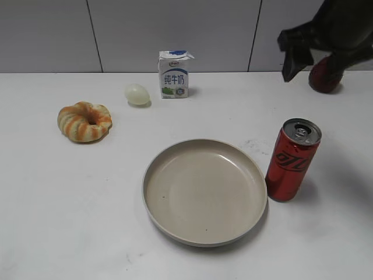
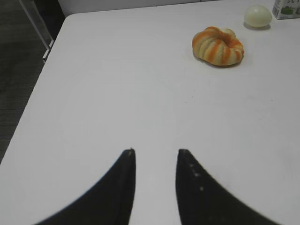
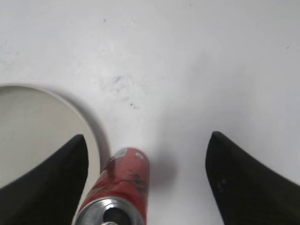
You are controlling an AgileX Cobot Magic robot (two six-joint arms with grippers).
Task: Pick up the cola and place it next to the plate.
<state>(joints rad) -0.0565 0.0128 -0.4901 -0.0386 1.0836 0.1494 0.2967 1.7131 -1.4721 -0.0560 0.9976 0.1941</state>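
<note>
Cola can point(image 1: 292, 160) is standing upright, long axis vertical, silver top up, touching the beige plate's right side; your right gripper point(image 3: 147, 140) is hanging spread above it, left gripper point(image 2: 155, 152) parted.

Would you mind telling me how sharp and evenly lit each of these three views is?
Exterior view: sharp, soft shadow right of the tall red metal cola can, mild sheen inside the round beige plate. Left wrist view: orange-striped ring bread crisp, open end effector blurred. Right wrist view: can top blurred, its shadow soft.
</note>
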